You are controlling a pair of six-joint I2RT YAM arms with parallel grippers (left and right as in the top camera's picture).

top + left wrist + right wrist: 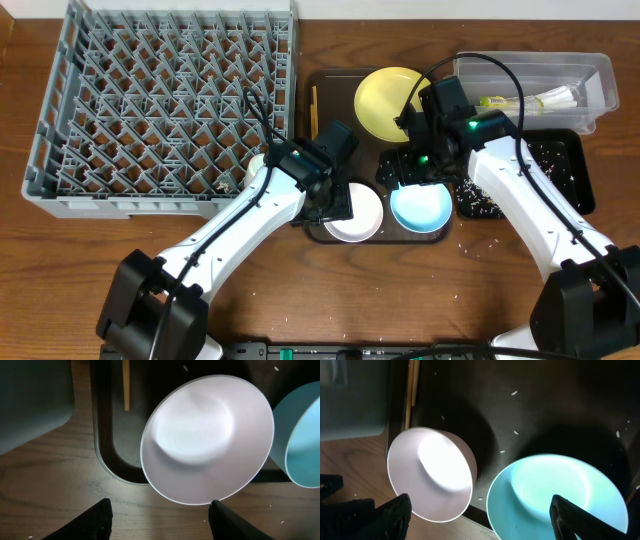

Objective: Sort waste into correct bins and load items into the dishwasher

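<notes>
Left pincer (162, 520): fingers stand well apart with nothing between them. It hangs over the near left corner of the brown tray (335, 85), right at the left rim of the white bowl (357, 215).

White bowl: upright and empty. It sits at the tray's near left corner, and the left wrist view shows its near edge out past the tray rim, over the table (120, 240).

Right pincer (482, 522): fingers spread wide, gripping nothing. It hangs over the near part of the tray, above the gap between the two bowls and closer to the blue bowl (421, 208).

Blue bowl: upright and empty, on the tray's near edge just right of the white bowl. The two do not touch.

Plate (388, 102): yellow, at the far side of the tray.

Chopsticks (314, 110): lie along the tray's left edge.

Rack (160, 100): grey, left of the tray, on the table.

Black tray (565, 165): just right of the brown tray, with rice scraps (480, 197) scattered in it. A few white specks also lie on the brown tray floor.

Tub (590, 75): clear, right of the tray's far end, beyond the black tray. The wrapper (528, 100) lies inside it.

Cup (257, 165): a pale round shape left of the tray, partly hidden by the left arm, so the identification is uncertain.
</notes>
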